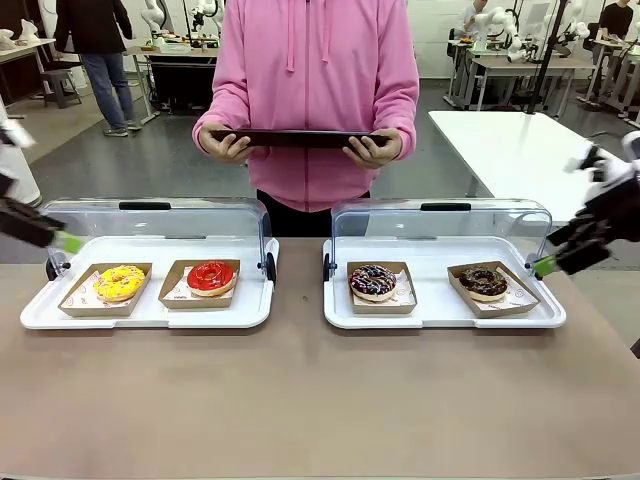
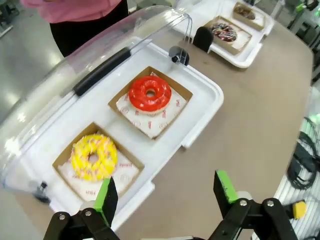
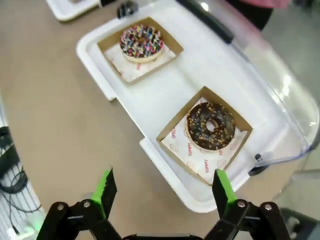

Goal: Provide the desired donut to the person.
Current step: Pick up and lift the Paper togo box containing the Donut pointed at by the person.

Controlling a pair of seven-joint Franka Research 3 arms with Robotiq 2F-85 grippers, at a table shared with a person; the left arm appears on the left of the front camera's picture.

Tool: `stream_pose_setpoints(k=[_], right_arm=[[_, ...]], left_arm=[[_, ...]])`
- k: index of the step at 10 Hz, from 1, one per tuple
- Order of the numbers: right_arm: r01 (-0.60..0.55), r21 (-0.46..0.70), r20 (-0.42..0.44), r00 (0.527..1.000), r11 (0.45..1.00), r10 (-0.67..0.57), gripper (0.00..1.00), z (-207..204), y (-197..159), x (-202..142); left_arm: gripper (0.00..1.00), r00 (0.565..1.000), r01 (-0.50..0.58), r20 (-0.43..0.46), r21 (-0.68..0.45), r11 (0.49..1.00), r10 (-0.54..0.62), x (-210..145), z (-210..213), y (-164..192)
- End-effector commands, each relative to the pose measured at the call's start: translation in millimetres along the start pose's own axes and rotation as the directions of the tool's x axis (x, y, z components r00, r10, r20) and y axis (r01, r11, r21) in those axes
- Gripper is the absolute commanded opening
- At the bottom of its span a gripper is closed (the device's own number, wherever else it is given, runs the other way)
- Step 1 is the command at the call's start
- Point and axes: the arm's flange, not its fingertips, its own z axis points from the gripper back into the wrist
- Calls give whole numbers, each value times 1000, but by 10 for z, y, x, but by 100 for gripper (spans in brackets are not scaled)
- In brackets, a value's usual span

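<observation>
Brown table (image 1: pixel 300 400), grey workshop floor (image 1: pixel 110 165); left tool (image 2: pixel 164 185), right tool (image 3: pixel 163 179) wide, empty.

a lab hall; rows of work tables (image 1: pixel 505 66) on bare grey floor (image 1: pixel 120 165); loose cables (image 2: pixel 303 165)

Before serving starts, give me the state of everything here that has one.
Left white tray's clear dome lid: open, rolled back.
Right white tray's clear dome lid: open.
Yellow donut, red donut, sprinkled donut, dark chocolate donut: uncovered, in cardboard trays.
Flat dark tray: held level by the pink-hooded person.
Left gripper: open, empty.
Right gripper: open, empty.
</observation>
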Motion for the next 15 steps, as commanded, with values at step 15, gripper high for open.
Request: stream_pose_setpoints(k=[15], right_arm=[[-30,123,404,915,992,-22,100,373,-348,-146]], left_arm=[[100,969,103,213,114,988,-126,-523,740,-277]])
